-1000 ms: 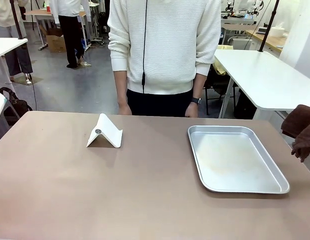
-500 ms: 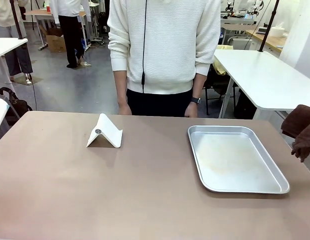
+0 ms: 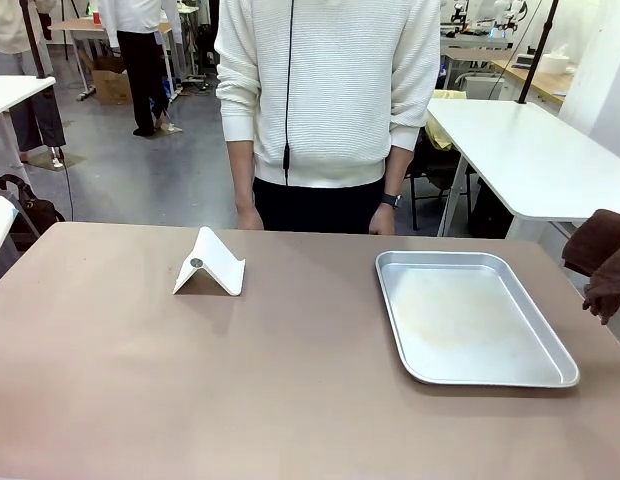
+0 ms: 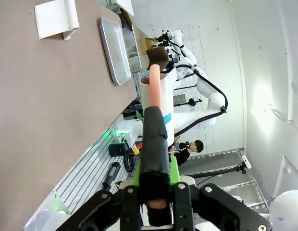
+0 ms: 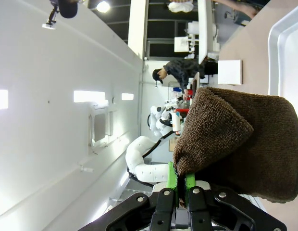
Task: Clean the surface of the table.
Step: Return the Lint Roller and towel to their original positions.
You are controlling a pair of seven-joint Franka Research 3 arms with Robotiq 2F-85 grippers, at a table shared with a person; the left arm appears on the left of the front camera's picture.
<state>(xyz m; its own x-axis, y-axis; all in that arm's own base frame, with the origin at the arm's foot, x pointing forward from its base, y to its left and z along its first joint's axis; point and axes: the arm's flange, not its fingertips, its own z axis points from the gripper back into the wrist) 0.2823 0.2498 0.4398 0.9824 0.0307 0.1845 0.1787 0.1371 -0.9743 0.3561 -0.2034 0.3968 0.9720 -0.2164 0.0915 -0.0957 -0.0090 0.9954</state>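
The brownish table (image 3: 140, 380) stretches across the front view, its top bare in front. At its right edge hangs a brown cloth (image 3: 601, 250). In the right wrist view my right gripper (image 5: 181, 180) is shut on that bunched brown cloth (image 5: 235, 144), held above the table (image 5: 245, 38) near the tray (image 5: 283, 53). In the left wrist view my left gripper (image 4: 155, 179) is shut on a long tool (image 4: 155, 134) with a black handle and a salmon shaft, held off beside the table (image 4: 43, 96).
A silver metal tray (image 3: 460, 320) lies on the right half of the table. A white folded stand (image 3: 210, 265) sits left of centre toward the far edge. A person in a white sweater (image 3: 325, 90) stands at the far side, hands hanging by the edge.
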